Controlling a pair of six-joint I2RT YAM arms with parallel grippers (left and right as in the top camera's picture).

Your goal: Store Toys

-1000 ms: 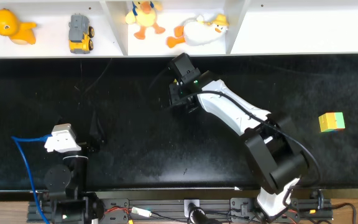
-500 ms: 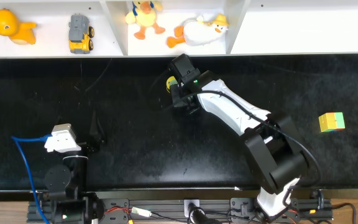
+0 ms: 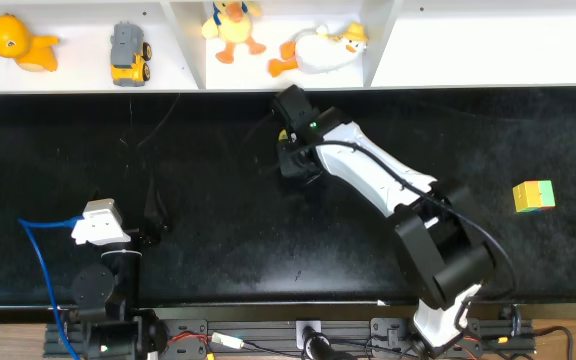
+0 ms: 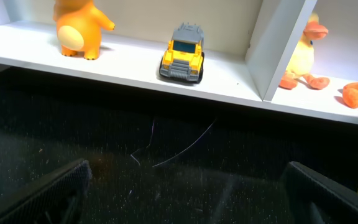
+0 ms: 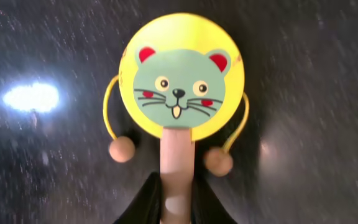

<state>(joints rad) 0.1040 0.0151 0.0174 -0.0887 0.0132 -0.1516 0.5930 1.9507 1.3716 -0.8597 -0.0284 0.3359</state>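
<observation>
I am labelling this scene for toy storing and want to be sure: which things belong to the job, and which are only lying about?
Job: rattle in the right gripper; colour cube on the table; shelf holding orange figure, truck, yellow duck, white bird.
Lying about: blue cable, on the table's left side.
</observation>
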